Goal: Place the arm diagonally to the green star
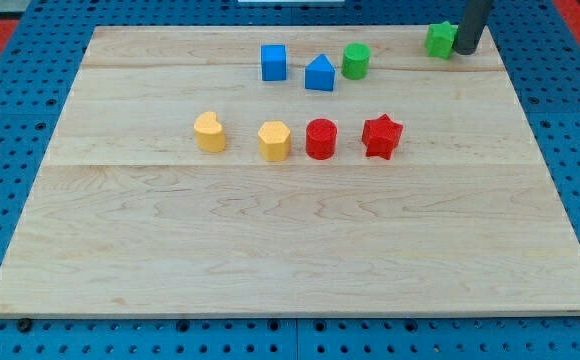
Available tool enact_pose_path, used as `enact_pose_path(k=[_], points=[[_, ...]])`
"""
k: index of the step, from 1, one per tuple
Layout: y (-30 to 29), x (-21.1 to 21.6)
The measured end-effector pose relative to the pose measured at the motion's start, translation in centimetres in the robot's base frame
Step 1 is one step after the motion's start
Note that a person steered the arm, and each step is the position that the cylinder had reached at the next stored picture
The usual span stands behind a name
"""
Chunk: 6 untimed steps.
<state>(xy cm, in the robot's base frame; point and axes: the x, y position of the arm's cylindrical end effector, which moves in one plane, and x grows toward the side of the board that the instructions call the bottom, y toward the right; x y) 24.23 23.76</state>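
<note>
The wooden board fills most of the view, sitting on a blue pegboard. My rod comes down at the board's top right corner, and my tip rests just beside the green star, on its right and a touch toward the bottom edge; whether they touch I cannot tell. I have no jaws to open and hold nothing: the rod only pushes. The star looks small, light and rigid, likely to slide or spin at a nudge, and its points would make it twist if struck off centre, so I judge a diagonal spot should be reached without contact. It sits close to the top edge, so a push that way could send it off. Counting blocks, there are eight: two green, the star and a green cylinder; two blue, a blue cube and a blue house shape; two yellow, a yellow heart and a yellow hexagon; two red, a red cylinder and a red star.
</note>
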Motion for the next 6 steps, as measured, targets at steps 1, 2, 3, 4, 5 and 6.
enact_pose_path(k=[1, 2, 3, 4, 5, 6], points=[[0.0, -1.3], [0.2, -1.2], [2.0, 3.6], [-0.4, 5.9], [-5.4, 5.9], [-7.4, 6.7]])
